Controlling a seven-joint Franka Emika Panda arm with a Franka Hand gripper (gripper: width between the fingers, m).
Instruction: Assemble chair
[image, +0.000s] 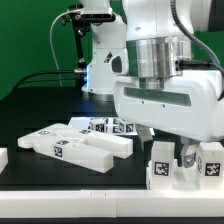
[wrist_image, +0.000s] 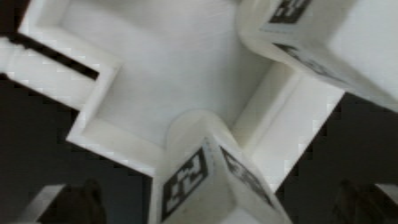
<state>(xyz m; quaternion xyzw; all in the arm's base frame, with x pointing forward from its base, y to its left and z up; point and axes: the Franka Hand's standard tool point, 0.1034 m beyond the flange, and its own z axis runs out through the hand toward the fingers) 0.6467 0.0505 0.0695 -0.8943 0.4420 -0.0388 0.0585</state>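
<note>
White chair part (image: 160, 170) just below hand (image: 186, 154)

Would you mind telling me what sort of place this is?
Most likely a robotics lab bench: a robot arm over a black table, a green backdrop behind, and white chair parts carrying marker tags.

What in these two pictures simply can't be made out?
1. Exterior view: a white piece is cut off by the exterior view's left edge.
2. Wrist view: the white parts are too near and blurred to identify, and the tag is unreadable.
</note>
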